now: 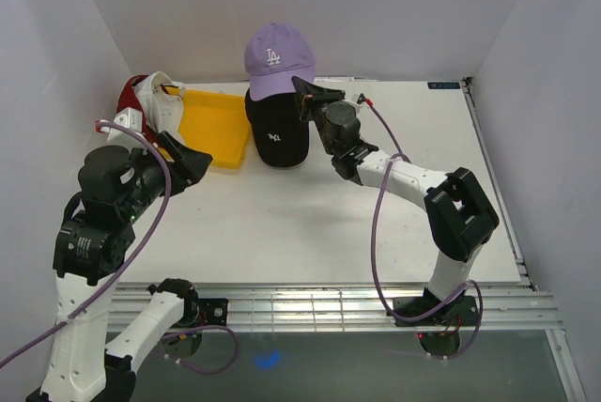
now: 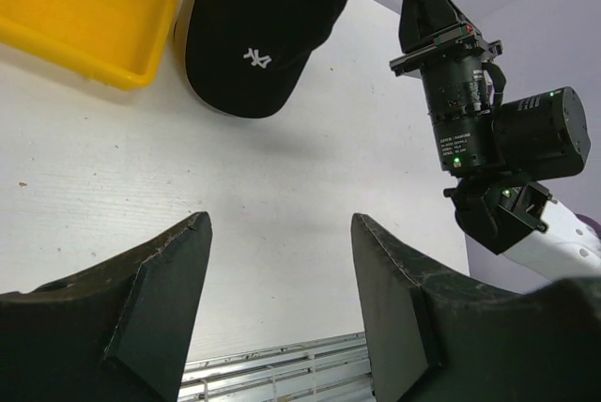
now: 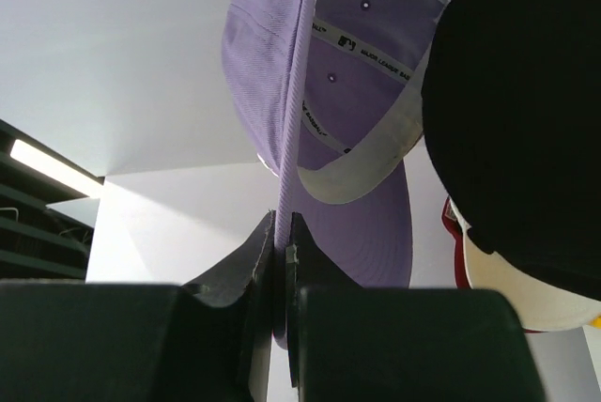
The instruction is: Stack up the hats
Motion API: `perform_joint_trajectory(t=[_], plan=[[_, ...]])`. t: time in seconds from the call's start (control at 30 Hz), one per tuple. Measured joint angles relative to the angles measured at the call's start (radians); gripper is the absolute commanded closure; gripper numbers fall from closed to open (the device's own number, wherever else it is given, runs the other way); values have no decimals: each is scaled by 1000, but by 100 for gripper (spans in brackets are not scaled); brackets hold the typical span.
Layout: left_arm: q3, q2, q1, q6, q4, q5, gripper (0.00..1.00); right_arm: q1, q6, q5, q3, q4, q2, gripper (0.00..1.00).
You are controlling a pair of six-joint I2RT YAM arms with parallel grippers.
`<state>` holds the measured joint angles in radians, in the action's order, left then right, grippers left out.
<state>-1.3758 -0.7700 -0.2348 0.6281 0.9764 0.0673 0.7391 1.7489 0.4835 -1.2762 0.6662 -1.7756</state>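
Right pincer (image 1: 302, 92) (image 3: 285, 247): jaws shut tight on the brim edge of the lavender LA cap (image 1: 279, 56) (image 3: 324, 92). The brim runs edge-on between the fingers, and the crown hangs clear of the tabletop (image 1: 282, 224).

Black NY cap (image 1: 277, 134) (image 2: 249, 40) is our landmark. It sits on the tabletop with its brim toward the arm bases. The lavender cap is lifted just above and behind it, crown up and logo facing the same way. We judge the coming move to be a drop forward and down, with the two brim-to-back axes lined up.

The right arm reaches in from the black cap's right side and is much the nearer. The left pincer (image 1: 192, 160) (image 2: 282, 224) hangs left of the black cap, past the yellow tray (image 1: 214, 125) (image 2: 84, 7). Its jaws are spread wide, holding nothing and touching nothing.

Red cap (image 1: 130, 97) and white cap (image 1: 160, 90) lie further left, beyond the tray.
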Motion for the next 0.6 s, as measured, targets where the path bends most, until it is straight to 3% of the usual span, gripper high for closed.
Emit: perform_joint_trajectory(t=[0.43, 0.6], plan=[[20, -7, -18, -4, -1, -11, 28, 37, -1, 39, 128, 193, 0, 92], [31, -19, -18, -12, 2, -24, 23, 48, -6, 37, 129, 240, -7, 92]])
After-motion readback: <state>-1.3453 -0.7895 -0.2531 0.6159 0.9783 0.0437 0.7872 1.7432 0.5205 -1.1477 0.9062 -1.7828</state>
